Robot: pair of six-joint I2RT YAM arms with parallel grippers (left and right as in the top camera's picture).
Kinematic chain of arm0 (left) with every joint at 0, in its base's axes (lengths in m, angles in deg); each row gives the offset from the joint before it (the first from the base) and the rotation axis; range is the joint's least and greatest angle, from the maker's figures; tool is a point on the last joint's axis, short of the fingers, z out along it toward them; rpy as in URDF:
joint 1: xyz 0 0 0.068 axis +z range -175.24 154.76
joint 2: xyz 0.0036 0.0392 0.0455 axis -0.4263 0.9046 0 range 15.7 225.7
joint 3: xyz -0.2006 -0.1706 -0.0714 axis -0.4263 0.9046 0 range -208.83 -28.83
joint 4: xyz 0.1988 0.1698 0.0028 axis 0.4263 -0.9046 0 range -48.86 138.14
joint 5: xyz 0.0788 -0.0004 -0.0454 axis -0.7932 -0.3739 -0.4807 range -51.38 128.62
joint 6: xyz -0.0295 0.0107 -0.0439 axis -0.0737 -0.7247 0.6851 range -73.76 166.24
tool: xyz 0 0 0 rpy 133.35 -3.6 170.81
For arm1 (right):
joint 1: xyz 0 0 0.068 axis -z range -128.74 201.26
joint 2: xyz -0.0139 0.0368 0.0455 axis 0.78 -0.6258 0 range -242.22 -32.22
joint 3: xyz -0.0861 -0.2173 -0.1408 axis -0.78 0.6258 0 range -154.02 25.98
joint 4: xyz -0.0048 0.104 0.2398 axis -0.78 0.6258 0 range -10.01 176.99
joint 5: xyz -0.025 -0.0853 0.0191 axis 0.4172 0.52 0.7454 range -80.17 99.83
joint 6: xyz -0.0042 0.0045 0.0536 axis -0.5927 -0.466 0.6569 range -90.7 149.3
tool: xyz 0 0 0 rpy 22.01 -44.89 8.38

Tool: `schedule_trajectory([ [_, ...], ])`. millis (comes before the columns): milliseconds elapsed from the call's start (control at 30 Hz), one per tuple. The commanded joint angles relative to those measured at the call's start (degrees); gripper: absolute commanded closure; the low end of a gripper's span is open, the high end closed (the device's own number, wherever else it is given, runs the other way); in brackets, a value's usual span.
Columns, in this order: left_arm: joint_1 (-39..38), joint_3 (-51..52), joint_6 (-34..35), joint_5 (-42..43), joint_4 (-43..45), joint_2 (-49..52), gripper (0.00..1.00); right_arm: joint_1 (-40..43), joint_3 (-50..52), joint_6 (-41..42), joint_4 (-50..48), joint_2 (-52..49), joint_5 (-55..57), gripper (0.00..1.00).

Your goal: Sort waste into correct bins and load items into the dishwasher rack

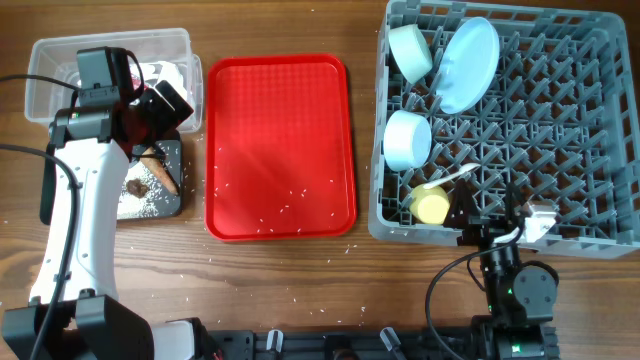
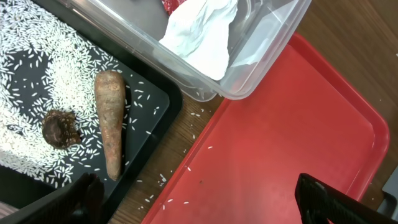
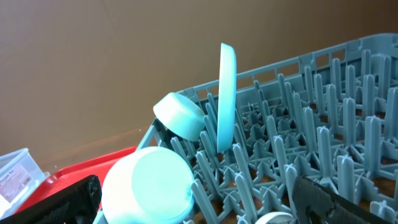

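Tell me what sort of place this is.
Probably a staged dish-clearing station on a wooden table: a grey dishwasher rack holding a pale blue plate, a red tray strewn with rice grains, and a clear tub and black tray beside it.

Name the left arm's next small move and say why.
Probably lower the left gripper, jaws open and empty, to the black tray: scattered rice grains lie there, along with the root piece and dark lump.
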Motion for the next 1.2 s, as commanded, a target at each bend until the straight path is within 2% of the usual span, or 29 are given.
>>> schedule_trajectory([
  [0,-0.22,-0.76,-0.83,0.24,0.13,-0.22,0.00,0.20,0.15,-0.76,-0.09,0.57,-0.98,0.00],
  [567,-0.22,-0.76,-0.83,0.24,0.11,-0.42,0.00,0.20,0.15,-0.74,-0.09,0.57,-0.98,0.00],
  [700,-0.33,-0.15,-1.62,-3.43,0.24,-5.05,0.00,0.20,0.15,-0.74,-0.09,0.57,-0.98,0.00],
  [733,-0.33,0.94,-3.96,-3.32,1.75,-7.26,0.00,0.20,0.15,-0.74,-0.09,0.57,-0.98,0.00],
  [833,-0.31,9.11,-13.81,2.47,12.85,-16.63,0.00,0.20,0.15,-0.74,-0.09,0.57,-0.98,0.00],
  [933,-0.26,21.64,-21.84,7.96,26.01,-27.45,0.00,0.20,0.15,-0.74,-0.09,0.57,-0.98,0.00],
  [1033,-0.26,38.53,-23.19,8.68,38.60,-41.29,0.00,0.20,0.15,-0.72,-0.09,0.57,-0.96,0.00],
  [1167,-0.26,57.96,-23.17,8.59,50.75,-58.53,0.00,0.20,0.15,-0.74,-0.09,0.57,-0.98,0.00],
])
